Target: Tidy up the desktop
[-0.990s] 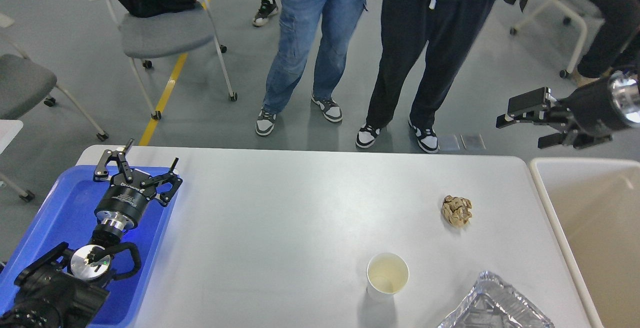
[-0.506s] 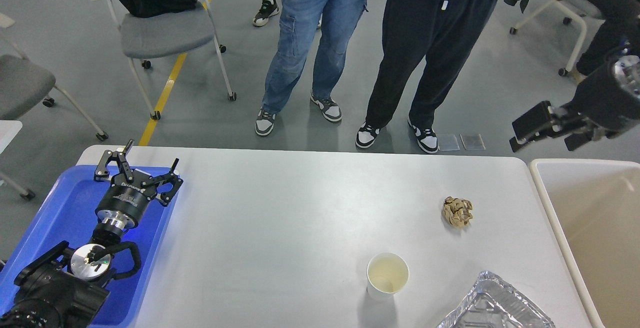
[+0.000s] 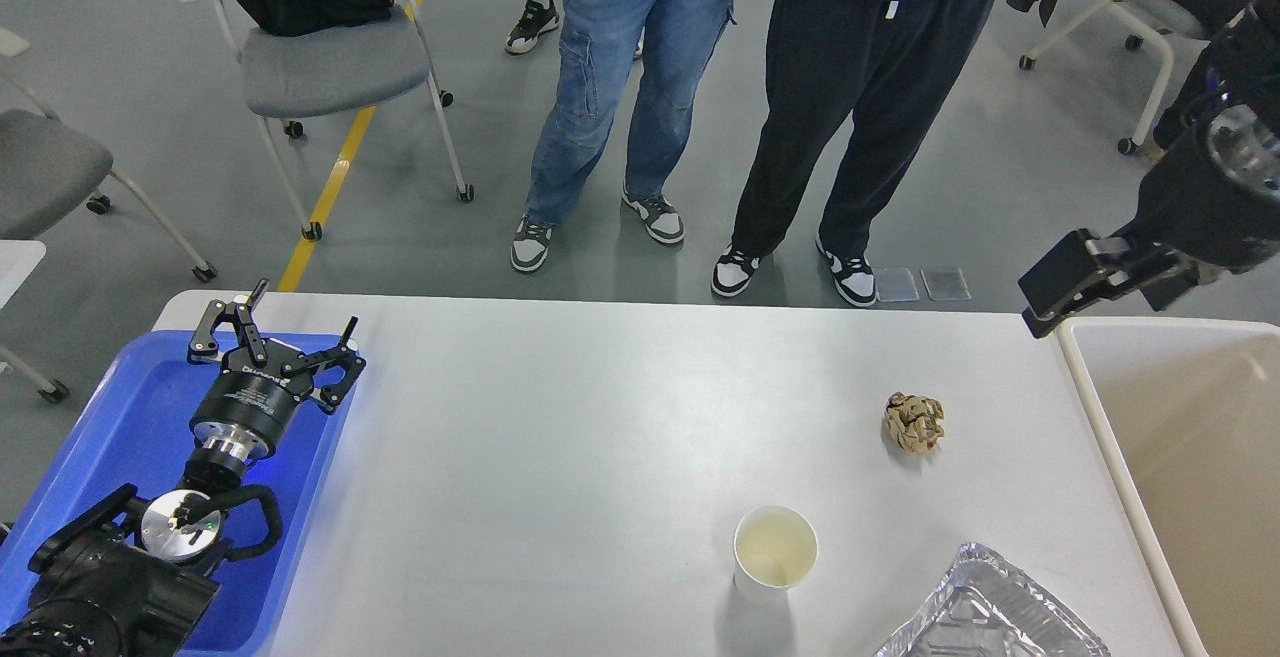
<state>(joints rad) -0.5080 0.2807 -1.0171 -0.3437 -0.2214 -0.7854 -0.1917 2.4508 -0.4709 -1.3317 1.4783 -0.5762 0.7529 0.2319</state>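
The white-grey desktop [image 3: 600,437] fills the lower half of the head view. A crumpled brown paper ball [image 3: 913,422] lies on it at the right. A white paper cup [image 3: 775,549] stands upright nearer the front. A crinkled foil tray [image 3: 985,607] lies at the front right edge. My left gripper [image 3: 290,322] is open and empty above the far end of the blue tray [image 3: 110,437]. My right gripper [image 3: 1060,282] hangs in the air over the far left corner of the beige bin [image 3: 1190,457], well apart from the paper ball. Only one of its fingers shows clearly.
Two people [image 3: 640,87] stand just beyond the table's far edge. Wheeled chairs [image 3: 330,67] stand on the floor at the back left and back right. The blue tray sits on the table's left end and the bin stands against its right end.
My right gripper has risen and turned, moving from above the floor towards the bin's far left corner. The left arm and the things on the table have not moved.
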